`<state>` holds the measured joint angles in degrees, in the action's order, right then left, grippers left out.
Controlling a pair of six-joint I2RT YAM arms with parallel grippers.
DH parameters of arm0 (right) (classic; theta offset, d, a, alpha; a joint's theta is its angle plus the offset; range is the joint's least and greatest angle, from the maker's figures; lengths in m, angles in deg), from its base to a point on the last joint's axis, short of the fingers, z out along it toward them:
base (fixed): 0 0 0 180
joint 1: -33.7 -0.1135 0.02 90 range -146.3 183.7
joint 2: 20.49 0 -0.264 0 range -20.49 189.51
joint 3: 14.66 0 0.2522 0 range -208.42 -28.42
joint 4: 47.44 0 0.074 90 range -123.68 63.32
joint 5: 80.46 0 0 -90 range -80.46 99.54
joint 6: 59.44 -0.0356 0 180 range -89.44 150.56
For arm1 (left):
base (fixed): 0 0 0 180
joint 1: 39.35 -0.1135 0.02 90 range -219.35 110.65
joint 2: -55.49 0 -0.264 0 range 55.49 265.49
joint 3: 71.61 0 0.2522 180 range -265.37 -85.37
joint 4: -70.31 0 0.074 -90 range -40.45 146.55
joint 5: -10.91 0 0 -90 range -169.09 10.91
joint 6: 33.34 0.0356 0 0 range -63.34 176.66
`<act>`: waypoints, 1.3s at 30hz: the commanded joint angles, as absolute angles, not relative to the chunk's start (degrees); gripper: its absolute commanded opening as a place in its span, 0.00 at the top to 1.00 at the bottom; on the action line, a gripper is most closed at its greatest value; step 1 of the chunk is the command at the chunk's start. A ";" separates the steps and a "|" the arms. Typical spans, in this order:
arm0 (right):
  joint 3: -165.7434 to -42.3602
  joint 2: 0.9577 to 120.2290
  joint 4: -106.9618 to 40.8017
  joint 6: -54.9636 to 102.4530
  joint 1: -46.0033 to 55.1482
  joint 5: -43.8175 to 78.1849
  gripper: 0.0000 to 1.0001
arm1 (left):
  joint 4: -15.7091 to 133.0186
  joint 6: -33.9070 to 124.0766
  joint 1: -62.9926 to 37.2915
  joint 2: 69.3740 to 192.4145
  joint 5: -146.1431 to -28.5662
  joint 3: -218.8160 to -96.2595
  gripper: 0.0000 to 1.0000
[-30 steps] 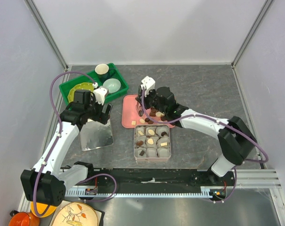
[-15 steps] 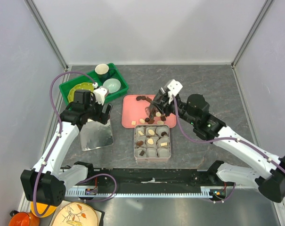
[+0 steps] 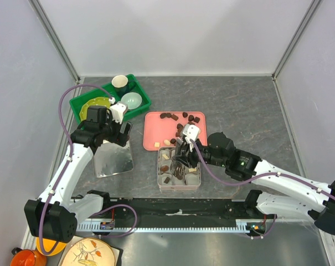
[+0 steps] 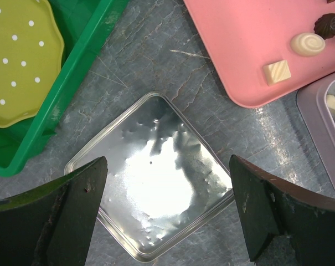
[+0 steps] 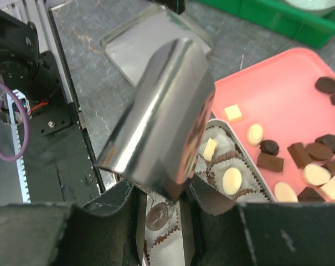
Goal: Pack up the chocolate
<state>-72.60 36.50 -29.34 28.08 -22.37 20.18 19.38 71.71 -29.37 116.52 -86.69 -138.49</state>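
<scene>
packing seems to be at the delivery step, judging by how the arms are standing. left gripper (image 4: 168,185) is hanging wide open and holding nothing, with the bare tin lid (image 4: 156,233) lying straight beneath its jaws, untouched. a green crate (image 4: 73,88) holding a yellow dotted plate (image 4: 17,61) is sitting beyond its left finger, and a corner of the pink tray (image 4: 239,50) is showing beyond its right one. loose chocolate (image 5: 269,162), dark and cream pieces, is lying on that tray, while more pieces are sitting in grey paper cups (image 5: 247,191) inside the tin (image 3: 159,166). right gripper (image 5: 159,202) is hovering directly over this tin, its jaws partly closed and clamping shiny metal tongs (image 5: 161,116), which are sticking out ahead of the fingers above the cups. a round dark piece is showing in a cup right under the gap between the fingers.

next move is probably calling for easing the tongs open over an empty cup, so that any piece slides in without knocking its neighbours.

tongs' inner faces are facing away from both cameras, so i cannot tell whether they are carrying a piece. from above, the gripper is covering the middle cups. in the wrist view the fingers are cutting off the tin's near rows, so which cups are empty is unclear.
</scene>
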 commanded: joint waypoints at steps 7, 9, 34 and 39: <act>-69.64 39.01 -35.52 25.55 -24.04 18.33 0.65 | 20.43 72.22 -29.68 115.34 -86.48 -138.54 0.02; -69.46 39.37 -36.22 25.55 -24.22 17.55 0.63 | 20.43 72.31 -29.68 115.25 -86.30 -138.37 0.02; -85.19 40.58 -35.23 36.69 -24.31 3.58 0.68 | 19.90 71.96 -29.68 113.94 -87.09 -138.54 0.02; -88.18 48.75 -43.24 40.32 -20.72 0.66 0.70 | 19.90 72.13 -29.77 114.20 -86.92 -138.81 0.02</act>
